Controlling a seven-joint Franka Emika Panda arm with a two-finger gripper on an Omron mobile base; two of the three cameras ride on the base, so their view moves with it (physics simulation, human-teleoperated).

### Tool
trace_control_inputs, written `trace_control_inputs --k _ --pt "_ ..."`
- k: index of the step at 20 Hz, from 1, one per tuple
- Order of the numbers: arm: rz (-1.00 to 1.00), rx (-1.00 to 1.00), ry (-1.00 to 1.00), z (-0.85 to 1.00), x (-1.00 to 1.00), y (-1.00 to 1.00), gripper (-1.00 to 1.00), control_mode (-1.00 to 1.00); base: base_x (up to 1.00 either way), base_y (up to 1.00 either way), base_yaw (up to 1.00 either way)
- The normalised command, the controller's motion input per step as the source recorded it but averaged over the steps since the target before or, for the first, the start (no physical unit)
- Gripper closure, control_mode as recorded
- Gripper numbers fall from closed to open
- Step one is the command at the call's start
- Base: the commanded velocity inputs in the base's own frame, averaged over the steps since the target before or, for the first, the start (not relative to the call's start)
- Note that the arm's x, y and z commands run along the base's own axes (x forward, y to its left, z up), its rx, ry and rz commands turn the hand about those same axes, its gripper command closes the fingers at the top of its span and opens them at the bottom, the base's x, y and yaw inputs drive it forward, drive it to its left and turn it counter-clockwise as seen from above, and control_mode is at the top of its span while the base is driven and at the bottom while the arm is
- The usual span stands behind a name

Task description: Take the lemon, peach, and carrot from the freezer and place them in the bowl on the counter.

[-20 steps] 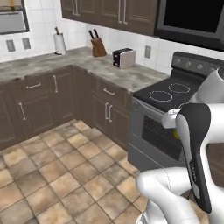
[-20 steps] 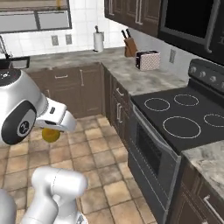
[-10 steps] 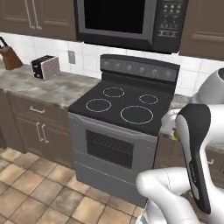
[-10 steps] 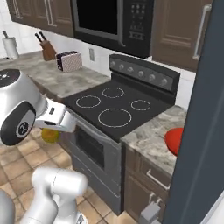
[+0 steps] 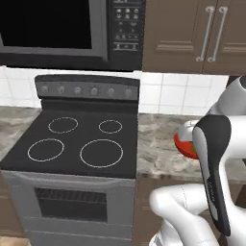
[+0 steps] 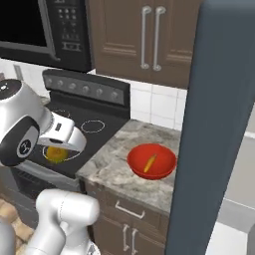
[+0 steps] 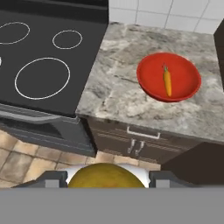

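Yellow lemon sits clamped between the fingers, well apart from the bowl.

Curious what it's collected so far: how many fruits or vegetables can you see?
2: the carrot lies in the red bowl on the counter; the lemon sits between the gripper fingers. Others may be hidden.

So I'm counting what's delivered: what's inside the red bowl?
The carrot lies alone in the bowl. From the left base view the arm hides most of the bowl.

Hand grips lemon; carrot lies in bowl.
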Motion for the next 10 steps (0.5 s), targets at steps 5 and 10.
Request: trace_control_inputs --k 5,10 --pt "0.00 0.00 0.00 0.00 0.00 0.00 1.00 1.00 0.62 -0.33 -0.50" --pt "0.00 0.00 0.00 0.00 0.00 0.00 1.00 1.00 0.52 -0.29 -0.48"
